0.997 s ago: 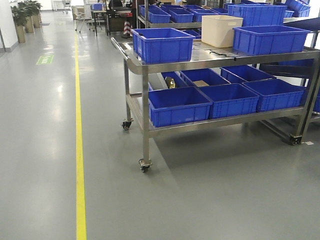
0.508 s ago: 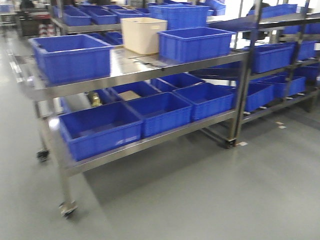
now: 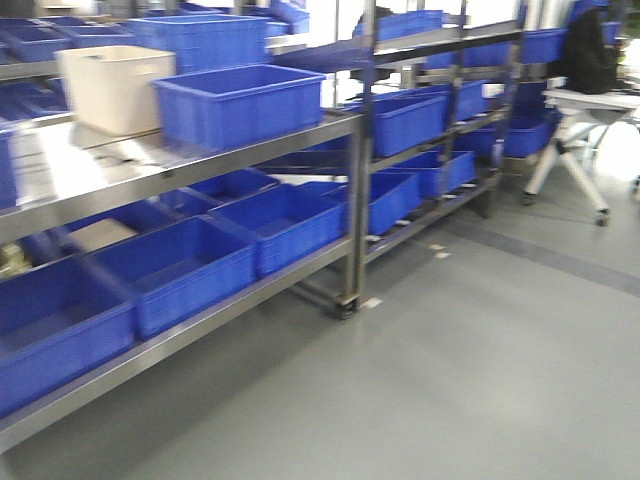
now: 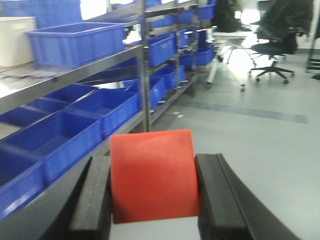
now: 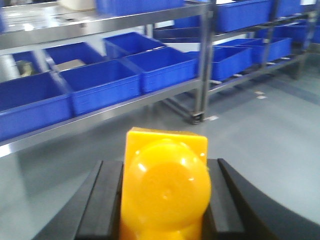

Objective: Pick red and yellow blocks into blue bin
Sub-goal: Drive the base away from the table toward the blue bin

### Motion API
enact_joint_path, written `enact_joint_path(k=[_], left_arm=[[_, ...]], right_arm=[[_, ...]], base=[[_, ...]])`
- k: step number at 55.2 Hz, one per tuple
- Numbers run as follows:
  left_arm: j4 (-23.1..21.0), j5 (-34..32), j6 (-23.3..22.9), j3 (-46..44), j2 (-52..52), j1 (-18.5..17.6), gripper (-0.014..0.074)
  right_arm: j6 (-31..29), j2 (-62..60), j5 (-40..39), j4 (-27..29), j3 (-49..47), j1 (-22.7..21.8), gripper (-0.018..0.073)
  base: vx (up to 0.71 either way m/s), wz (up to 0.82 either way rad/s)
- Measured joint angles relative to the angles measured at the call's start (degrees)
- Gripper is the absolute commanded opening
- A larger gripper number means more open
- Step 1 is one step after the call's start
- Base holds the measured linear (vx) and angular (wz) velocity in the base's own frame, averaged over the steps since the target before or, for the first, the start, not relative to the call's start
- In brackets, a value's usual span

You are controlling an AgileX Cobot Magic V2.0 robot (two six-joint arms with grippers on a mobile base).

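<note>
A grey, smooth floor (image 3: 480,380) runs alongside long steel racks (image 3: 355,200) in what looks like a workshop or storeroom; the front view is a little blurred. On the upper shelf a cream tub (image 3: 112,88) stands just beside a ribbed blue crate (image 3: 240,100), and the lower shelf holds a row of open blue crates (image 3: 170,270) set side by side. More racks with crates stretch away behind, and at the far right stands a white-legged desk (image 3: 575,160) with something dark on top of it. No arm shows in this view. In the left wrist view the left gripper (image 4: 153,165) is clamped on the red block (image 4: 152,180): its two black fingers (image 4: 95,195) press against the block's left and right sides, and a flat red face is turned toward the camera. Behind it lie the same racks and crates, with a dark office chair (image 4: 274,50) farther off on the floor. In the right wrist view the right gripper (image 5: 164,170) grips the yellow brick (image 5: 165,190) between its black fingers (image 5: 106,200), one on either side. A round stud on the brick points at the camera, and a second one is cut off by the bottom edge. Both blocks are held up off the floor, with the lower shelf of crates in the background.
</note>
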Motion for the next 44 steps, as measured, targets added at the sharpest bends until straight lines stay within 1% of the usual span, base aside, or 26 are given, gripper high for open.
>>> enact_joint_path(k=[21,44], left_arm=[[0.0,0.0,0.0,0.0,0.0,0.0,-0.0001],[0.0,0.0,0.0,0.0,0.0,0.0,-0.0001]], right_arm=[[0.0,0.0,0.0,0.0,0.0,0.0,-0.0010],[0.0,0.0,-0.1,0.0,0.0,0.0,-0.0010]], base=[[0.53,-0.48],[0.59,-0.56]])
